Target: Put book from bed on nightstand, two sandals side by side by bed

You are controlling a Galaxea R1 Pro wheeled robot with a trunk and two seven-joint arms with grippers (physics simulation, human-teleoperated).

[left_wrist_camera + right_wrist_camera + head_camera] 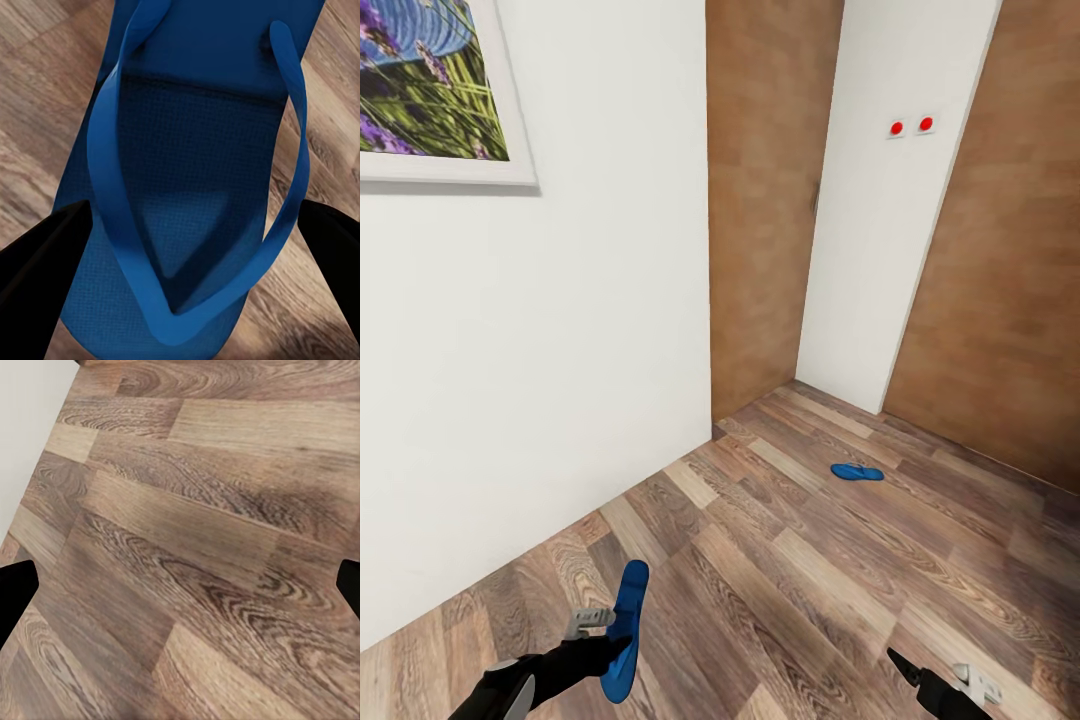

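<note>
You've got the left end effector (pixel 622 650) low at the bottom left of the head view, and it sits right at a blue sandal (pixel 625 628) seen lengthwise against the wood floor (pixel 810 590), close to the white wall (pixel 560 380). In your left wrist view the near sandal (pixel 187 187) sits between the two black fingers (pixel 37 277), thong straps up, one finger at each edge of the sole; the fingers stand wide, and whether they press the sole I cannot tell. The second sandal (pixel 857 472) lies flat further off, right of centre in the head view, well apart from the first and near the foot of a white panel (pixel 890 220) that carries two red dots (pixel 911 126). Your right end effector (pixel 905 668) is at the bottom right edge, over bare planks; its wrist view shows the finger tips (pixel 16 585) spread apart with nothing between them but floor (pixel 195 547). A framed picture (pixel 430 90) hangs upper left.
</note>
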